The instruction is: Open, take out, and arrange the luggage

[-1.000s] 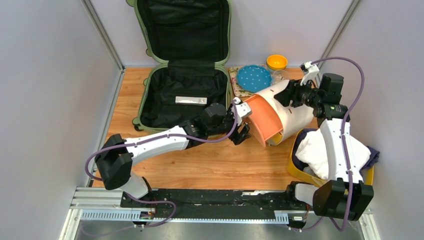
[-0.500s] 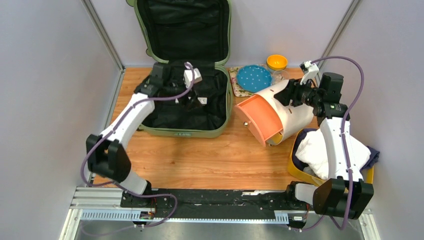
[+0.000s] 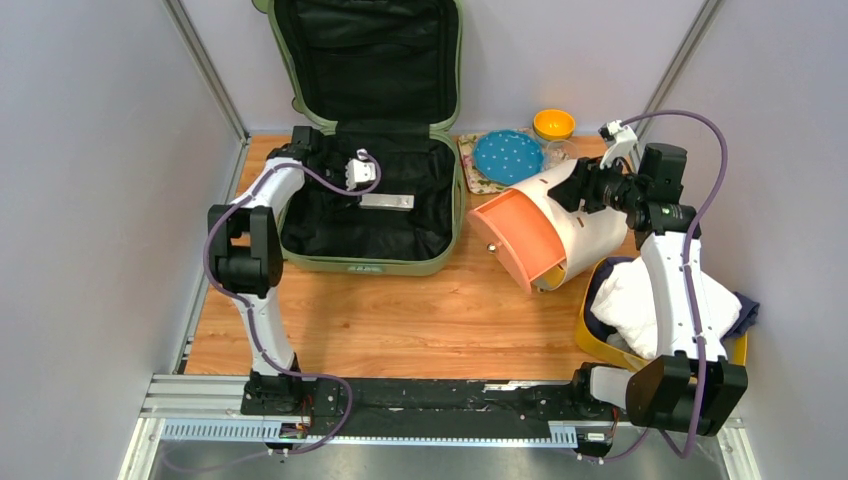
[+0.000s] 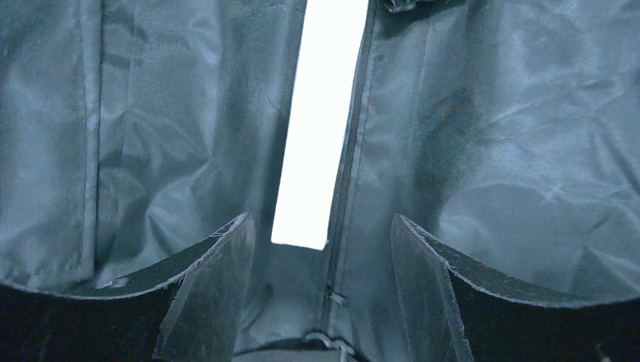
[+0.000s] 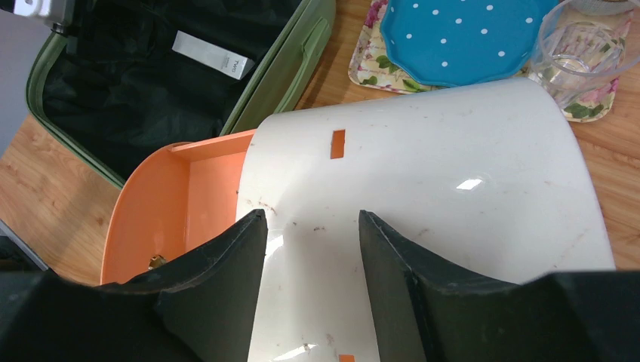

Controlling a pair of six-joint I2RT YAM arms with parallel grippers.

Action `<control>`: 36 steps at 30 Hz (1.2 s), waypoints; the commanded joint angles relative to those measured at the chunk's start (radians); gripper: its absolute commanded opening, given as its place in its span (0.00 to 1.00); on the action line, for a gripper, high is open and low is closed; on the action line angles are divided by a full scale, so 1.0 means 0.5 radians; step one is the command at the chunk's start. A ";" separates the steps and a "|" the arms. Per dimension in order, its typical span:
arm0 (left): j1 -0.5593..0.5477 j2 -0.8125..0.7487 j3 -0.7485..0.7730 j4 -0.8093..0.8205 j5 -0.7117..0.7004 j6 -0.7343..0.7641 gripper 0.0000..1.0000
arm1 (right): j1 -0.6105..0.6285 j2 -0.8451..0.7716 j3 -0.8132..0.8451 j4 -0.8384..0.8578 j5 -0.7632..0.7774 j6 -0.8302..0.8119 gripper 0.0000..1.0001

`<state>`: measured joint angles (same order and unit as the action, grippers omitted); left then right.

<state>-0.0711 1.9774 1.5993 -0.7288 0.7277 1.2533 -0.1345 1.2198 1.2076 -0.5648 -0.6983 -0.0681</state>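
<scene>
Left arm is away from the drawer box's front, where it was a second ago, and now reaches over the luggage (image 3: 400, 266). Right arm and box unchanged.

Luggage: far-left of table, wide open. Lower shell flat on the wood; lid (image 3: 365, 60) upright against the back wall. Black lining in both halves.

Handling, as judgement: hard shell looks stiff and bulky, probably slick on the curved outside. Best holds look like the raised rim or the side handle (image 5: 306, 56). Lining is thin and creased, so pinching it would likely lift only fabric.

Drawer box (image 3: 565, 225): cream shell, orange drawer pulled out, tilted beside the luggage's right edge.

Right gripper (image 5: 311, 219): fingers set against the cream shell at the box's rear. Cannot tell whether it is clamped on it.

Left gripper (image 4: 321, 226): jaws apart, nothing between them, poised just above the lining in the lower shell.

White slim box: flat on the lining ahead of the left fingers, alongside a zipper (image 4: 347, 166). Looks light and slim, with raised sides that can be gripped.
</scene>
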 commanded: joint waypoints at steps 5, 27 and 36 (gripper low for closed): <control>-0.017 0.184 0.013 0.126 0.082 0.500 0.76 | -0.010 0.095 -0.004 -0.429 0.142 -0.054 0.55; 0.063 0.448 0.096 0.169 0.017 0.371 0.65 | -0.010 0.199 0.070 -0.481 0.145 -0.088 0.56; 0.084 0.304 -0.020 0.337 0.072 -0.171 0.33 | -0.013 0.205 0.091 -0.472 0.145 -0.085 0.56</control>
<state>-0.0463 2.1807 1.6241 -0.6331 0.7223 1.3647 -0.1345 1.2854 1.2793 -0.6197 -0.6926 -0.1047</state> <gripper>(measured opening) 0.413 0.552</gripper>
